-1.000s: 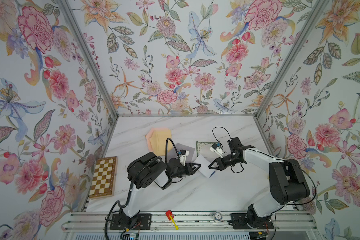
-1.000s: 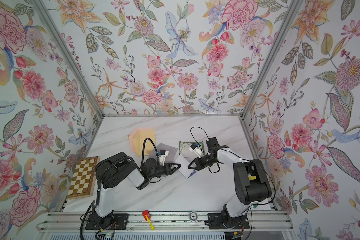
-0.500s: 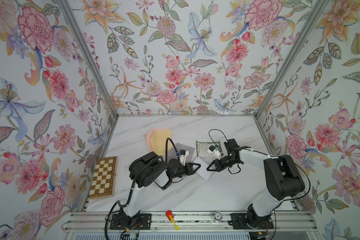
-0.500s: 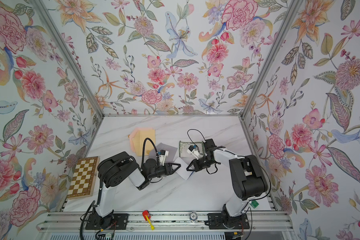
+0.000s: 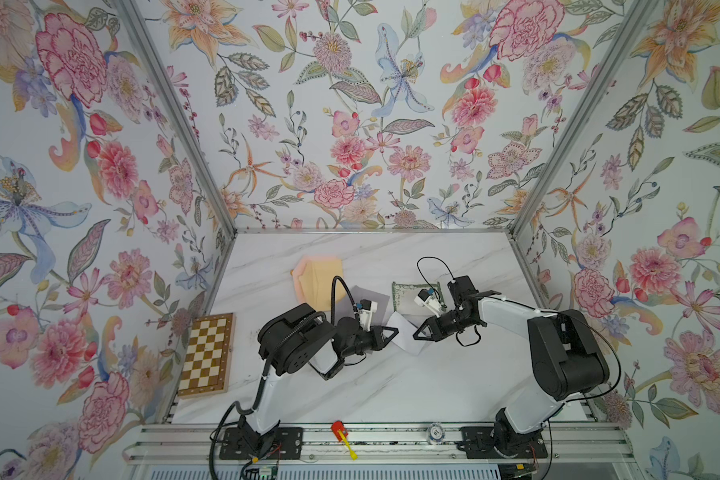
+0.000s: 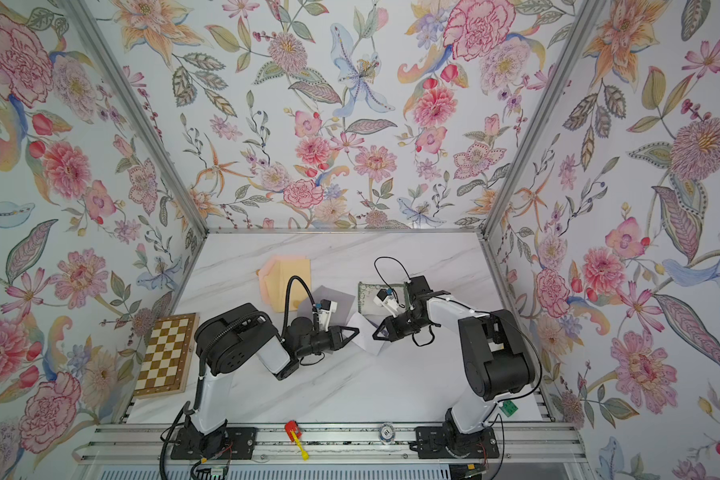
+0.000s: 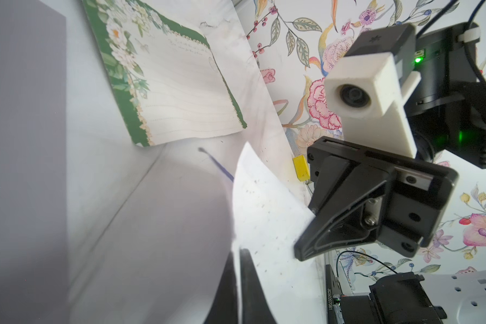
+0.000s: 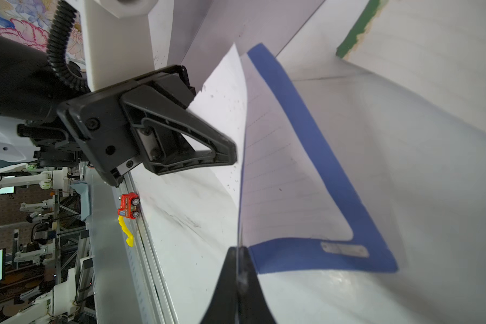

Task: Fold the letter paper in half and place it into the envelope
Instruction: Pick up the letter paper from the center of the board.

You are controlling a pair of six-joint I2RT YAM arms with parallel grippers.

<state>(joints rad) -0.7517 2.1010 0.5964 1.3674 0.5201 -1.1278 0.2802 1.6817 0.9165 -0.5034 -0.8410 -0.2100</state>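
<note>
Two robot arms meet over the middle of the marble bench, with the letter paper held up between them. The left jaws, at the tip of the left arm, are pinched tight on one edge of the sheet. In the left wrist view their two black tips press together with the letter paper running up from between them. The right jaws, on the right arm, stand narrow and nip the opposite edge. The right wrist view shows the letter paper passing between their tips, its lined face framed by a blue border. The sheet is bowed rather than flat, with one plain white half rising at an angle from the other, and the two halves stand apart. Whether its lower edge touches the bench cannot be told.

The envelope, peach-coloured, lies flat on the bench behind the left arm, toward the far left and well apart from the held sheet. A grey sheet lies just beside it under the left wrist. A green-bordered sheet printed with flowers lies flat beneath the right wrist.

A chessboard sits at the bench's left edge by the wall, and a red toy truck rests on the front rail
</note>
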